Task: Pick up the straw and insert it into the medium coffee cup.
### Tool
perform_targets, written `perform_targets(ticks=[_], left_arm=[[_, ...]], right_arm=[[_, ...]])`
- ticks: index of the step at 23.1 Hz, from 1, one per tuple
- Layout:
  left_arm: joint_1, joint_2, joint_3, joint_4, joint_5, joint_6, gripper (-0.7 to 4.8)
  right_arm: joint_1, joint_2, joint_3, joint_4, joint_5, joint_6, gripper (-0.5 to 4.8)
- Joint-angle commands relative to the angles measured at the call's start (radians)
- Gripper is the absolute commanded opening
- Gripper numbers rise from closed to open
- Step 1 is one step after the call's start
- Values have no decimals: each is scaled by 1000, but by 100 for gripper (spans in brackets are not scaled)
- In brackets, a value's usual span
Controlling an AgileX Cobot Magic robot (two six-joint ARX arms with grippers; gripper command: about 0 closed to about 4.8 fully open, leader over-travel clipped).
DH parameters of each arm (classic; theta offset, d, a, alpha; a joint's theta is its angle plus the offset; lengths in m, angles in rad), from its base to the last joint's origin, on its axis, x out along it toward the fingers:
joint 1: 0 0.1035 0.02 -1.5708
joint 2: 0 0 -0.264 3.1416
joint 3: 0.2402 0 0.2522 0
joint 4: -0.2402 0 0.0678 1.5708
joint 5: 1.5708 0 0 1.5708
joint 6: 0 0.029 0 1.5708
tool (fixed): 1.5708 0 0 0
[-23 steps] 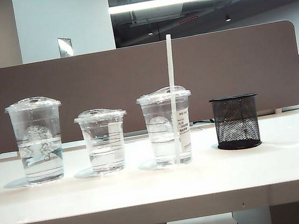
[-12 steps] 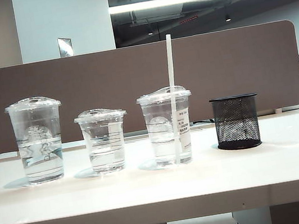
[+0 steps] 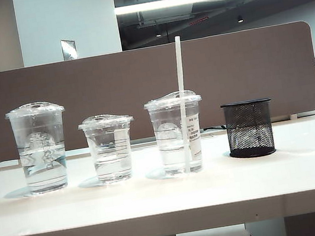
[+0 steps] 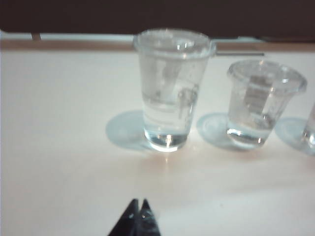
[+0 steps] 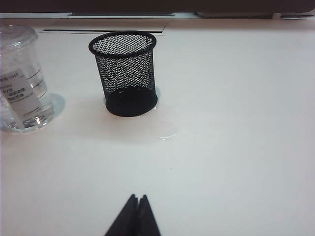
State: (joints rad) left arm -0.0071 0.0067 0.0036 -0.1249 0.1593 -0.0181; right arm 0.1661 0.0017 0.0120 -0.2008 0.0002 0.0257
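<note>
In the exterior view we see the white straw (image 3: 183,99) standing through the lid of the labelled medium cup (image 3: 177,134), which sits between the short cup (image 3: 109,148) and the mesh pot (image 3: 249,128), well in from the table's (image 3: 158,198) far edge; no arm shows.

The left wrist view gives the left gripper (image 4: 138,205), tips pressed together, low over the table facing the tall cup (image 4: 171,88); its contents look blurred.

The right wrist view shows the right gripper (image 5: 137,199), likewise closed, facing the pot (image 5: 126,73).

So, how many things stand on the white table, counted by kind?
Clear plastic lidded cups: 3 (tallest, shortest, medium with label sticker)
Long thin white straw: 1
Black wire-mesh round holder: 1
Total: 5
</note>
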Motion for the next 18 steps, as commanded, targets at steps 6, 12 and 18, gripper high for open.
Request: perform_targets(ticks=[6, 12, 18], left_arm=[[65, 0, 5, -49, -43, -22, -5], [64, 0, 5, -49, -47, -21, -5], [63, 0, 5, -49, -47, -21, -5]], right_arm=[[0, -1, 2, 1, 5, -4, 0], [0, -1, 2, 1, 5, -4, 0], [0, -1, 2, 1, 5, -4, 0]])
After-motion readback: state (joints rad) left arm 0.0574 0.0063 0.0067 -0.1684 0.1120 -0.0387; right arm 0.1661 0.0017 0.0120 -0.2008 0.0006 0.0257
